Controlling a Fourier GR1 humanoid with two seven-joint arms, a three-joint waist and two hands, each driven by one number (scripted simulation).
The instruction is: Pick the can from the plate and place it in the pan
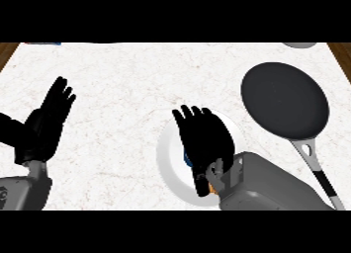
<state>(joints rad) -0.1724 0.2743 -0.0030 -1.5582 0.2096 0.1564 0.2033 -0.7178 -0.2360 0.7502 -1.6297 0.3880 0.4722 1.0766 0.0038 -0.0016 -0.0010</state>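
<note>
A white plate (169, 150) lies on the marble counter at the centre, near the front edge. My right hand (203, 143) is spread flat over it with straight fingers pointing away from me, and covers most of the plate. Of the can I see only a thin blue sliver (186, 158) at the palm's left edge and an orange bit by the wrist; the rest is hidden under the hand, so I cannot tell whether it is touched. The dark round pan (284, 99) lies to the right of the plate, its handle (320, 175) running toward the front right. My left hand (43, 123) rests open at the left, fingers up.
A grey rounded object (302, 44) shows at the counter's far right edge, and a blue strip (43, 43) at the far left edge. Brown wood borders the counter at both far corners. Bare marble stretches between my left hand and the plate.
</note>
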